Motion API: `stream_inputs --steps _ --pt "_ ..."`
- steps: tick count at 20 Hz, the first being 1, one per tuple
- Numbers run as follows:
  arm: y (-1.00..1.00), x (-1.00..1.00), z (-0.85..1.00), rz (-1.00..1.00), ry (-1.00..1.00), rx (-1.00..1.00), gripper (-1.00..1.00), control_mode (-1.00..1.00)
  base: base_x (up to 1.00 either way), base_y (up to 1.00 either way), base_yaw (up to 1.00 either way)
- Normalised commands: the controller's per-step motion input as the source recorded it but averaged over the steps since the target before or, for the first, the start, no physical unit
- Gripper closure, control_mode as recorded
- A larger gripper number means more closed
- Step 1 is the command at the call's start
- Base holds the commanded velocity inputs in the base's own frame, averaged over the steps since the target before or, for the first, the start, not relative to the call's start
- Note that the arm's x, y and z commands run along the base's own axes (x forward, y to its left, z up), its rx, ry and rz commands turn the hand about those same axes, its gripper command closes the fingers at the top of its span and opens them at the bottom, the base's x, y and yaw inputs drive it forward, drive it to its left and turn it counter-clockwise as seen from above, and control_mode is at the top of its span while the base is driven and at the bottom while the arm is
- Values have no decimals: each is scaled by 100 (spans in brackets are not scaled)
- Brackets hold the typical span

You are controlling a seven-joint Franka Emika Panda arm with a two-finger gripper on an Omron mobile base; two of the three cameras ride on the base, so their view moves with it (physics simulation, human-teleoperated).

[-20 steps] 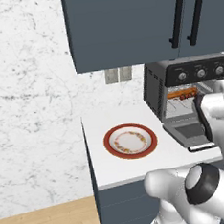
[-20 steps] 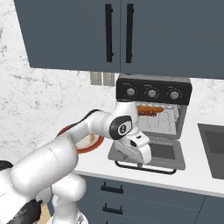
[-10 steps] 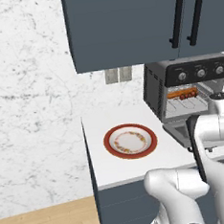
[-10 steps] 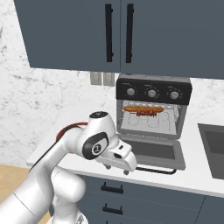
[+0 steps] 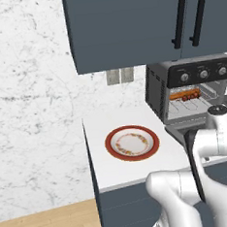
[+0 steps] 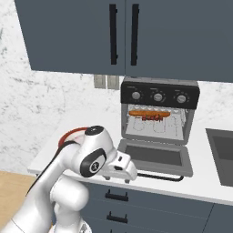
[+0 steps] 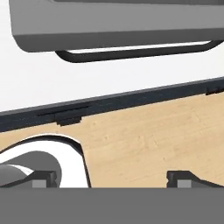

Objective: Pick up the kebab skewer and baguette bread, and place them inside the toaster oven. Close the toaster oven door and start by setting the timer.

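Orange-brown baguette bread point(image 6: 144, 113) and kebab skewer point(image 6: 151, 118) lie on the toaster oven point(image 6: 159, 109) rack; its door point(image 6: 154, 157) lies flat. My gripper point(image 7: 111, 177) hangs wide, empty, off the counter's front edge point(image 6: 182, 191).

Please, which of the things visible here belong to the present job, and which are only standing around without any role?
Belong to the job:
- baguette bread, on the oven rack
- kebab skewer, on the rack beside it
- toaster oven
- toaster oven door, folded down open
- end effector, open, holding nothing

Standing around:
- plate, bare
- wall cabinets
- sink
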Motion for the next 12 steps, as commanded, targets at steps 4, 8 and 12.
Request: stream_inputs --steps 4,8,12 --pt "-8 39 -18 0 0 0 -100 -100 0 0 0" --pt "-3 44 -17 0 0 0 -100 -100 0 0 0" --pt "-8 12 -18 0 0 0 -100 -100 0 0 0"
